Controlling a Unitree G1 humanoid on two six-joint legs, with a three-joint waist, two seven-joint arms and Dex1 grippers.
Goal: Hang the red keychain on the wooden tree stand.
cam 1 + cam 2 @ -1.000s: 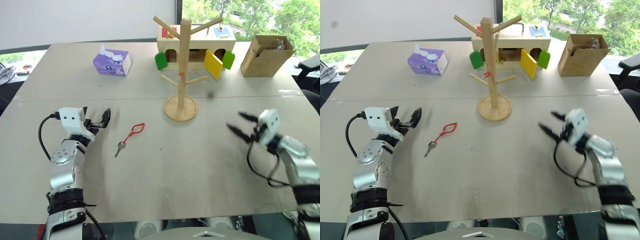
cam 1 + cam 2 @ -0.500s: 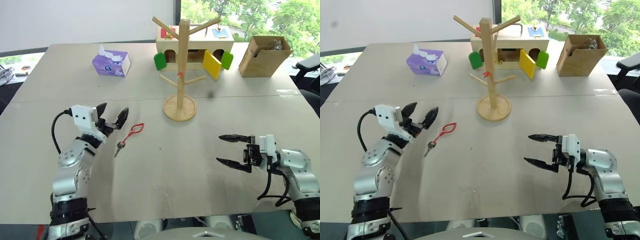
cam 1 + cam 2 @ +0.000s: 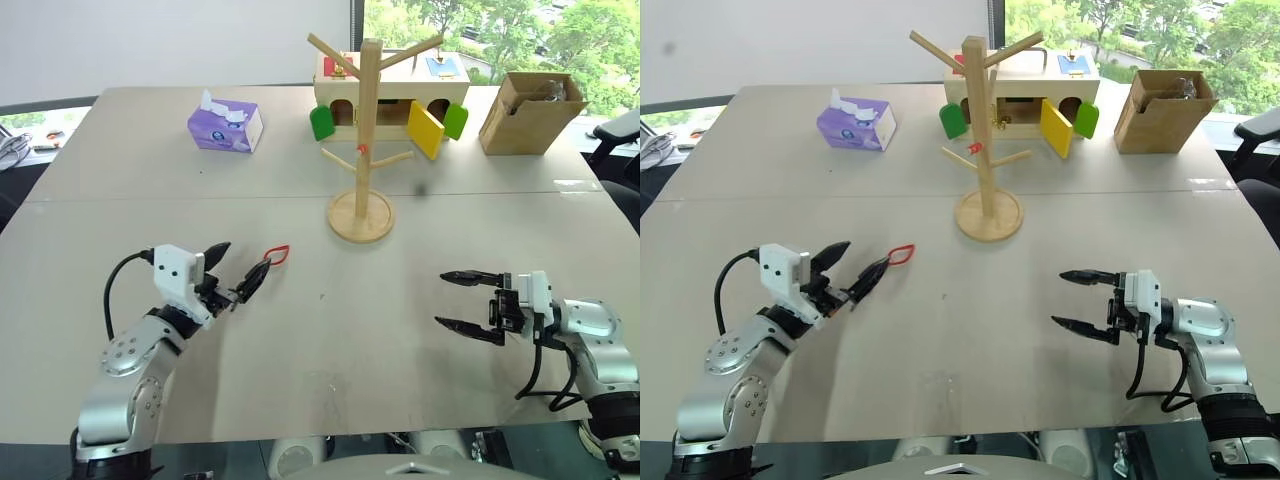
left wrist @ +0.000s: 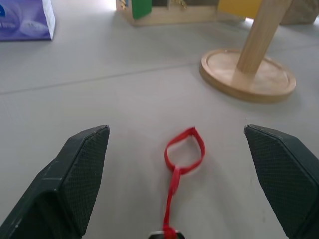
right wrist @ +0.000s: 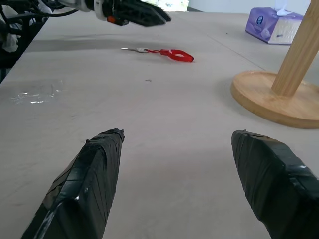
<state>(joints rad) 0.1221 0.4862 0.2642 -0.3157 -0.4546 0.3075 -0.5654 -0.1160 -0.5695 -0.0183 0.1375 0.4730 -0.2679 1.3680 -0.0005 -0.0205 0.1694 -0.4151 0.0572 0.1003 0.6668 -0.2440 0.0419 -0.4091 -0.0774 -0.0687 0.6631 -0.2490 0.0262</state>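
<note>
The red keychain (image 3: pixel 277 252) lies flat on the table, left of the wooden tree stand (image 3: pixel 368 130), which stands upright on its round base (image 3: pixel 361 217). My left gripper (image 3: pixel 236 264) is open and sits low at the key end of the keychain. In the left wrist view the red loop (image 4: pixel 184 152) lies between the two spread fingers (image 4: pixel 75 179), untouched, and the key is cut off at the frame edge. Off to the right, my right gripper (image 3: pixel 442 298) is open and empty, pointing left. The right wrist view also shows the keychain (image 5: pixel 172 54) lying on the table.
A purple tissue box (image 3: pixel 225 124) sits at the back left. A wooden toy house (image 3: pixel 395 95) with coloured flaps stands just behind the stand, and a cardboard box (image 3: pixel 533 112) is at the back right. Bare table (image 3: pixel 330 330) lies between the grippers.
My left gripper has drawn back and to the right, turning so its open fingers now straddle the keychain's key end. My right gripper swung to point left, then held still.
</note>
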